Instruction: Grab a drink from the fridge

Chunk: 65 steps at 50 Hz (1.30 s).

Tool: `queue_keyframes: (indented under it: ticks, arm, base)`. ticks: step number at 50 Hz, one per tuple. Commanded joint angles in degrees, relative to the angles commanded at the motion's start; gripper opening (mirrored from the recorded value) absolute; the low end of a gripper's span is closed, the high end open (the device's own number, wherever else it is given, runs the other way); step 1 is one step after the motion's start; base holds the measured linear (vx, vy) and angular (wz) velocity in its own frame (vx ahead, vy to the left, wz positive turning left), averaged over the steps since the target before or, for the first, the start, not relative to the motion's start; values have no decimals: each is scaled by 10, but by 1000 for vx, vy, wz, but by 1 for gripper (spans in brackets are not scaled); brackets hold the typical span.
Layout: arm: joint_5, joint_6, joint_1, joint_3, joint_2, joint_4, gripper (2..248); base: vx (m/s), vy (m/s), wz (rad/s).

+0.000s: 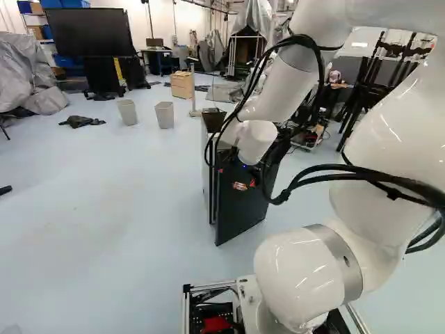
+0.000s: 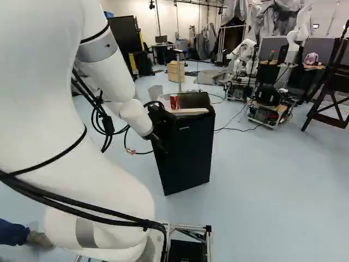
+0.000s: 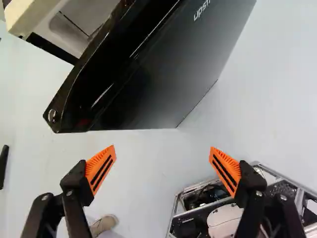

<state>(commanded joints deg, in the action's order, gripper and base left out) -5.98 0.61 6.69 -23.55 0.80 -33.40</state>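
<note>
Right at your base, the metal frame sits at the foot of the views, and your white arm climbs from it with black cables looped along its links. Your gripper is beside the fridge, near its upper part. Its two fingers stand wide apart, orange pads facing each other, with pale floor visible through the gap. Ahead of them you get the fridge's black door; how far it stands from the body is hard for you to tell.

Your drink, a red can, stands upright on top of the fridge, well above the floor.

Farther out, you have a dark cloth crumpled on the floor at the left of the left base view, then two grey bins near each other, and a wooden cabinet behind them. At the right of the right base view, another robot stands beyond the fridge; a large dark screen rises far back in the left base view.
</note>
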Motion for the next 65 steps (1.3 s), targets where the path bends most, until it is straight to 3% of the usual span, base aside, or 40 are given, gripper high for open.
queue_keyframes:
  ticks: [14,36,52,65]
  arm:
    - [-82,0,15,26,-1,12,247]
    - [-215,0,19,71,1,31,247]
    - [-311,0,19,71,-21,46,247]
    - [-333,0,19,71,-23,49,247]
  base:
    - [0,0,0]
    - [0,0,0]
    - [0,0,0]
    - [0,0,0]
